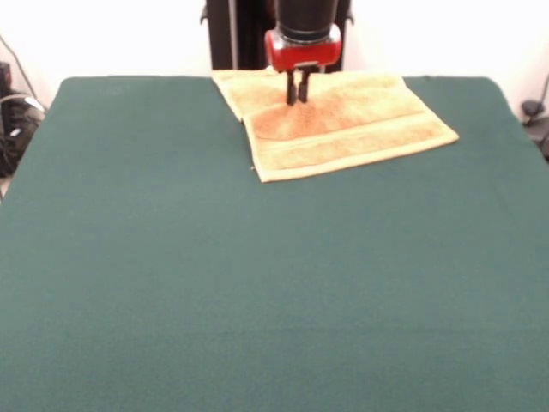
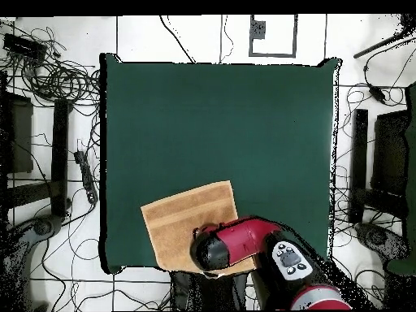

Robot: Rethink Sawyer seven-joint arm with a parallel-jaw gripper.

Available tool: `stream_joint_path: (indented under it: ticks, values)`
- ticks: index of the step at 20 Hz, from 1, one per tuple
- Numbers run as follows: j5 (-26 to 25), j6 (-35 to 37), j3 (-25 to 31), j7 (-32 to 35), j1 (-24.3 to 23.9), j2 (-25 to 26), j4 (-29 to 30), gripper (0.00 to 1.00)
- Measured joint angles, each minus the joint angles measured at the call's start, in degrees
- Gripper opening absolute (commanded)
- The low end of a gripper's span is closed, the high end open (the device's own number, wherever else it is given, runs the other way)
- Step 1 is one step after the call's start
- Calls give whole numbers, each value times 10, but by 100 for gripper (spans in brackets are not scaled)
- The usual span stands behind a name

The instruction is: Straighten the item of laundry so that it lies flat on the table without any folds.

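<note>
Seen from the front, going left to right. Bare dark green tabletop [image 1: 154, 257] across the left side. Then, at the far edge and a little right of centre, an orange-tan towel [image 1: 360, 129], lying mostly flat, turned slightly askew to the edge. Left part doubled over, with a diagonal fold edge running down from the far left corner. Woven band running along the near edge. Over the towel's left half, the red and black arm's hand [image 1: 297, 93], pointing straight down, two dark fingers close together with a narrow gap, tips at or just above the cloth; clenched on the cloth or merely resting there, cannot tell. Further right, bare green tabletop again.

From overhead: towel [image 2: 183, 223] at the tabletop's [image 2: 219, 122] bottom edge, left of centre, its lower right part hidden under the red arm.
</note>
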Motion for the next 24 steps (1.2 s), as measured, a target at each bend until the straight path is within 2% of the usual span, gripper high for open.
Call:
stream_joint_path:
  ticks: [10, 24]
  values:
    - [-36, 24, 45, 0, -32, -2, -4, 0]
    - [-61, 58, 93, 0, -64, -3, -11, 0]
